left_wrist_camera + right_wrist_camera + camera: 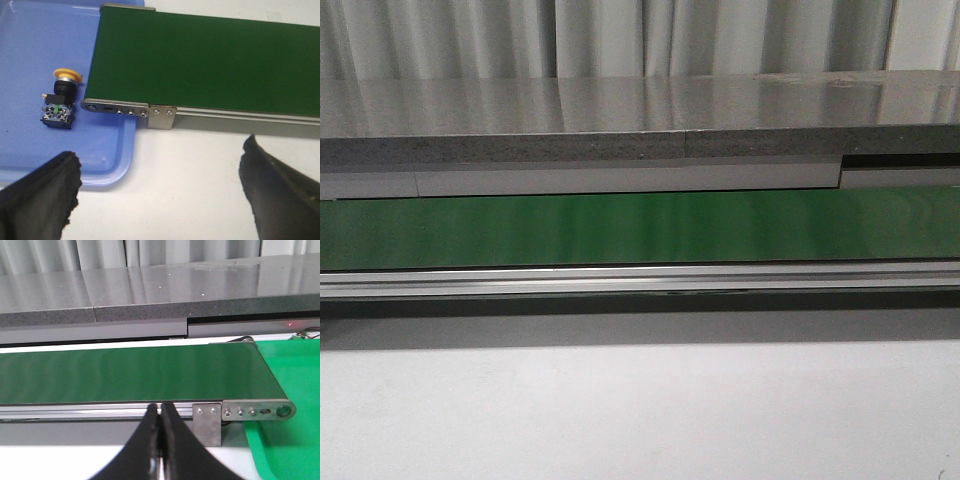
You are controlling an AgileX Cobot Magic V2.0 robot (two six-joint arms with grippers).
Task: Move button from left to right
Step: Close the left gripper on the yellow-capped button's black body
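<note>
Left wrist view shows the button (60, 97) lying on its side on a blue tray (30, 45), its yellow-orange cap pointing away from the camera and its black body nearer, just beside the end of the green conveyor belt (210, 65), while the left gripper (165, 192) hangs over the white table (185, 165) with its dark fingers (42, 192) spread wide and nothing between them. Further right, the right wrist view shows the right gripper (161, 437) pressed together and empty in front of the belt's other end, beside a green tray (290, 375).
</note>
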